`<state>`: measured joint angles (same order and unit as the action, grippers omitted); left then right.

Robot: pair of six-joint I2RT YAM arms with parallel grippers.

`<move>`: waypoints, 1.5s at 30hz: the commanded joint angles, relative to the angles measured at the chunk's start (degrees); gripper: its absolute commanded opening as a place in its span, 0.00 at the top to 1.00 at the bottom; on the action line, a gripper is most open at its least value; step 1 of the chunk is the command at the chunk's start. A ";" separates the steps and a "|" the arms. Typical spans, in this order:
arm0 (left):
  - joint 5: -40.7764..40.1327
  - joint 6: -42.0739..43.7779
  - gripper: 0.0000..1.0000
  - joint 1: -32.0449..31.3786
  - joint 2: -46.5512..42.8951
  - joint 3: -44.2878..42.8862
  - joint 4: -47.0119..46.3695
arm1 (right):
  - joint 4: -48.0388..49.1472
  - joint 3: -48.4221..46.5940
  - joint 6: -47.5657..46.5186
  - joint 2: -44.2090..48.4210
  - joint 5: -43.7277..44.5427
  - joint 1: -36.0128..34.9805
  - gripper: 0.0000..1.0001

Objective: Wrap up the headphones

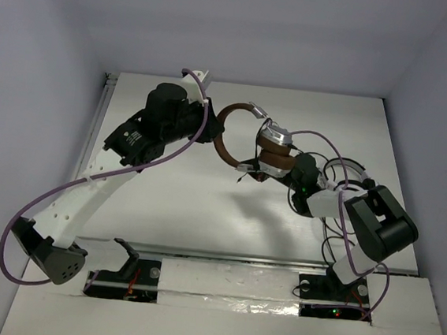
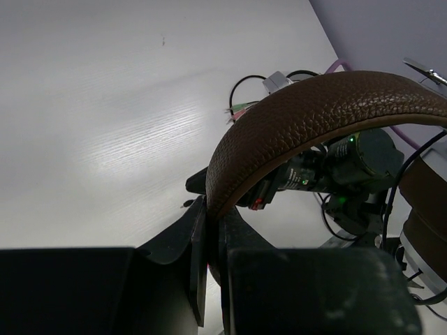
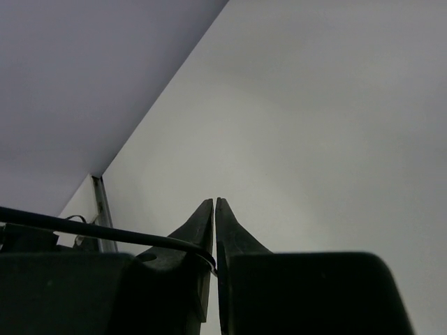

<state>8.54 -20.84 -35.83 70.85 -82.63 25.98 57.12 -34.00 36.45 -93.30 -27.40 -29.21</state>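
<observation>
Two arms meet over the middle of the white table in the top view. The over-ear headphones with a brown leather headband, brown ear pads and silver metal cups are held up between them, a little right of centre, casting a shadow on the tabletop below. The left gripper grips the far-left curve of the headband, while the right gripper sits just below the ear cups, pointing left. Both claws are closed.

In the left wrist view, the left gripper is clamped on the brown leather headband, which arches up and to the right from between the black fingers. One brown ear pad shows at the right edge, and the right arm's dark wrist with green lights sits behind the band.

In the right wrist view, the right gripper has its fingers pressed together, pinching the thin black cable, which runs in from the left and disappears between them. Behind lie the table and a grey wall.
</observation>
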 commanded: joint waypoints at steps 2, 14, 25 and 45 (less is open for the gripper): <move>2.28 -3.68 1.00 0.41 -0.98 -3.33 -6.55 | 3.44 -0.81 -0.41 0.13 -0.55 0.38 0.92; 1.31 -5.52 1.00 0.41 0.52 -5.26 -9.28 | 4.67 0.25 1.70 -0.57 -1.26 0.38 0.96; -17.83 -6.67 1.00 0.94 4.38 -4.47 -13.50 | 0.36 7.18 9.77 4.61 3.84 -8.39 1.00; -37.71 -6.49 1.00 1.82 5.27 15.73 -18.59 | -14.31 8.52 18.57 24.90 9.73 -21.59 0.93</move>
<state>-24.64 -24.69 -33.80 78.89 -69.32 14.17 46.15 -21.76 53.63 -71.57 -16.97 -50.02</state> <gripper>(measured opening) 0.036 0.060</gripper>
